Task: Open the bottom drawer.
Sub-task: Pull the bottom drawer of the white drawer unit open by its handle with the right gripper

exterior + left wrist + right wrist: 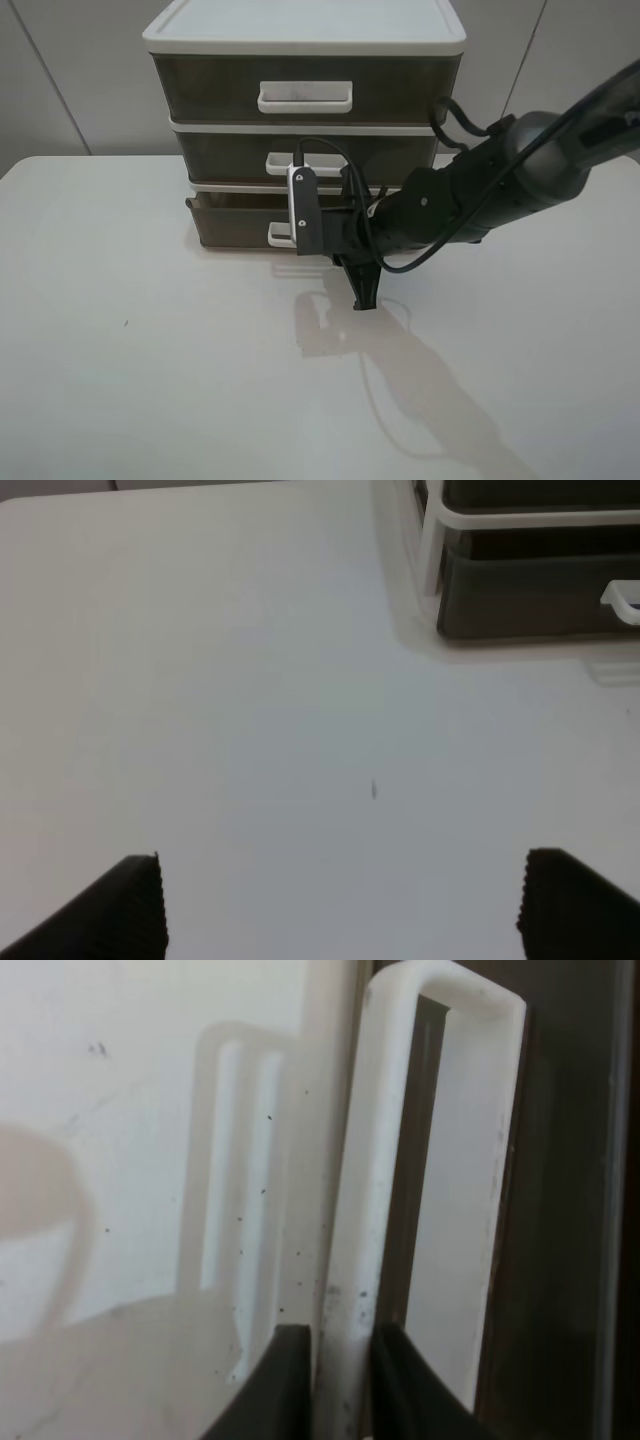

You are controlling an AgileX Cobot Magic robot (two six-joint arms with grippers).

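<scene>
Right gripper [346,1385] has jaws clamped on the white loop handle [352,1210] between them, bottom drawer [232,222] looks barely cracked, most of the pull left.

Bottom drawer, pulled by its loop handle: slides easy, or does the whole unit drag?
Likely light: the bottom drawer is thin translucent plastic. Its loop handle, pinched by the right gripper, looks slim, so may flex. The unit stands on the smooth table, so it may drag along.
</scene>
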